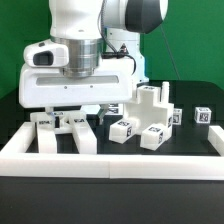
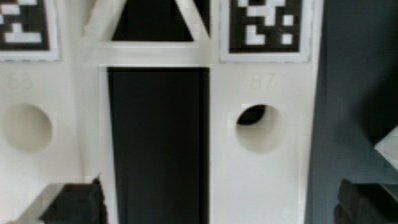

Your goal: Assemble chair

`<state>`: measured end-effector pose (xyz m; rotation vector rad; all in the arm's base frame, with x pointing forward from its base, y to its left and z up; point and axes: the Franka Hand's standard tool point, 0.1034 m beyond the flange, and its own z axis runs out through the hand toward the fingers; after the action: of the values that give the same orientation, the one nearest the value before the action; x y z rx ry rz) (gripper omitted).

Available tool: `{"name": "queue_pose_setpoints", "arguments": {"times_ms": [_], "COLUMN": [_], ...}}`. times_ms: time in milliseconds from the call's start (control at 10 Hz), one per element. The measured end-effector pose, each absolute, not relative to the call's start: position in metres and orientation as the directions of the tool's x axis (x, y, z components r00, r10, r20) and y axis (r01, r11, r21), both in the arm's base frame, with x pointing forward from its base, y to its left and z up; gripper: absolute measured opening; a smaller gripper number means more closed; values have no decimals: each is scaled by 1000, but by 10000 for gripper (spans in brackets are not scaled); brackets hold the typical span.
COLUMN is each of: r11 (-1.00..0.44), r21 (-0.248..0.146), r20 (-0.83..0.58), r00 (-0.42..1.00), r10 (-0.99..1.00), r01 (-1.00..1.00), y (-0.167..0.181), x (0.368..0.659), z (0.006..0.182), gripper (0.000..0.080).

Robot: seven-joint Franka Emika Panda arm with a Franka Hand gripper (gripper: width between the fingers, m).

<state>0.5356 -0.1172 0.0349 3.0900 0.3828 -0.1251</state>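
Gripper [image 2: 210, 206] hovering, spread wide, over chair frame piece [image 2: 71, 100] | seemingly pinching nothing | loose chair blocks [image 1: 150, 108] sitting near that piece

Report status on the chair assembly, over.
Gripper open, low over a white frame piece. Other chair parts loose on the exterior view's right. White rail close by.

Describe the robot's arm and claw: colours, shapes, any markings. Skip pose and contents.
The arm is glossy white, built of rounded segments, with a black section at an upper joint. A white boxy unit with a dark slot sits by the wrist. The claw has a wide, flat white body; its fingers are too small to describe. No markings are legible.
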Motion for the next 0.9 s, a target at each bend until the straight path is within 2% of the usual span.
{"name": "queue_pose_setpoints", "arguments": {"times_ms": [200,300,800,900], "r11": [-968,-972,-974,-968], "r21": [70,54,52,33], "r20": [18,-3,-5,-24], "r00": [970,973,975,968], "r10": [243,230,222,249], "r01": [242,230,222,249], "y": [-128,-122,-117,-110], "x": [536,532,532,530], "z": [37,36,35,34], "gripper": [649,649,649,649]}}
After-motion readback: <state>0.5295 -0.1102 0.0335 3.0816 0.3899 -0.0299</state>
